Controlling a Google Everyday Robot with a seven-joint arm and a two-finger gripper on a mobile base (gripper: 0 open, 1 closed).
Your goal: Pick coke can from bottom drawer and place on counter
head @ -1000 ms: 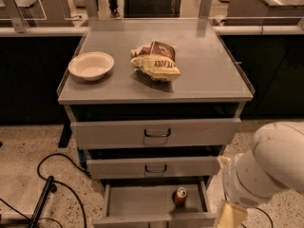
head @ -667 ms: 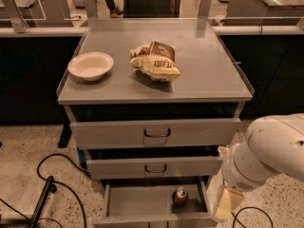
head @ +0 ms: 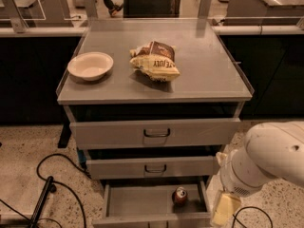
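Observation:
The coke can [head: 180,195], small and red with a silver top, stands upright in the open bottom drawer [head: 137,203], toward its right side. The counter [head: 199,72] is the flat grey cabinet top above the three drawers. My white arm [head: 266,163] comes in from the lower right. The gripper [head: 224,209] hangs at its end, a pale yellowish piece just right of the drawer's right wall, roughly level with the can and apart from it.
A cream bowl [head: 90,65] sits on the counter's left side and a yellow-brown chip bag [head: 155,61] near its middle. Black cables [head: 57,184] lie on the speckled floor at the left. A pale ledge with glass panels [head: 38,30] runs behind.
My arm has moved left and down, toward the open bottom drawer. The can, bowl and chip bag have not moved.

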